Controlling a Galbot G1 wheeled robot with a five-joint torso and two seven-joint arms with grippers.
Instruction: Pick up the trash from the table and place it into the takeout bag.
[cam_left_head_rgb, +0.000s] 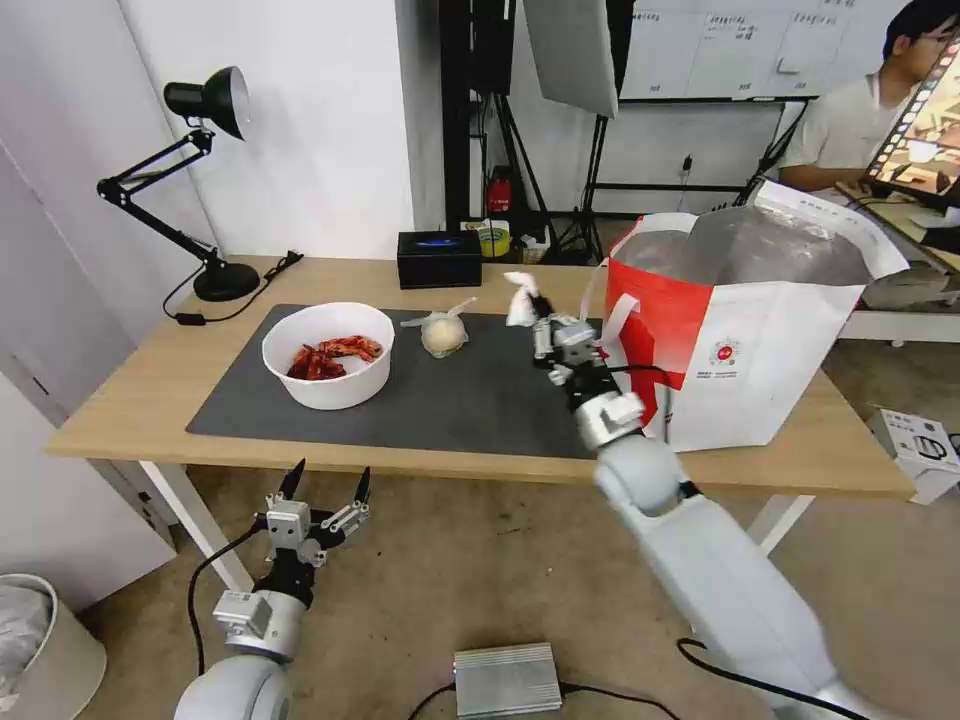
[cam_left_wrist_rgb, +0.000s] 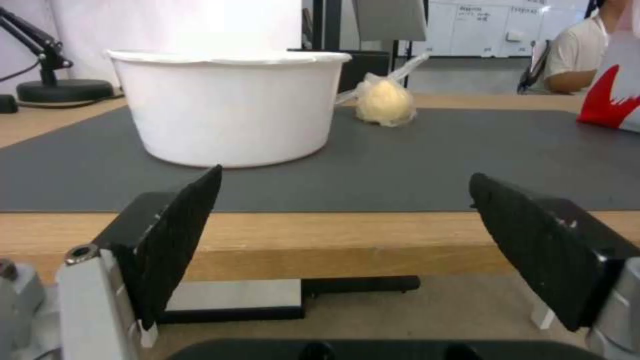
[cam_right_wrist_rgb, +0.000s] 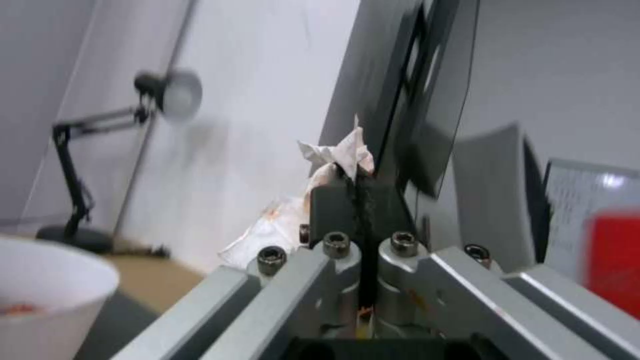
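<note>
White tissue (cam_left_head_rgb: 520, 290): pinched in right tool (cam_left_head_rgb: 541, 322), raised beside takeout bag (cam_left_head_rgb: 745, 340).
Left tool (cam_left_head_rgb: 327, 483): gaped empty in front of table (cam_left_head_rgb: 120, 400).
Next: probably carry over bag's mouth.

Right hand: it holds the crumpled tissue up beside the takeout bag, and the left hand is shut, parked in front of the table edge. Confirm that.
Wrong on one count: the left hand is open, its pads spread wide in the left wrist view. The rest holds: the right hand grips the crumpled tissue beside the takeout bag, left hand in front of the table edge.
</note>
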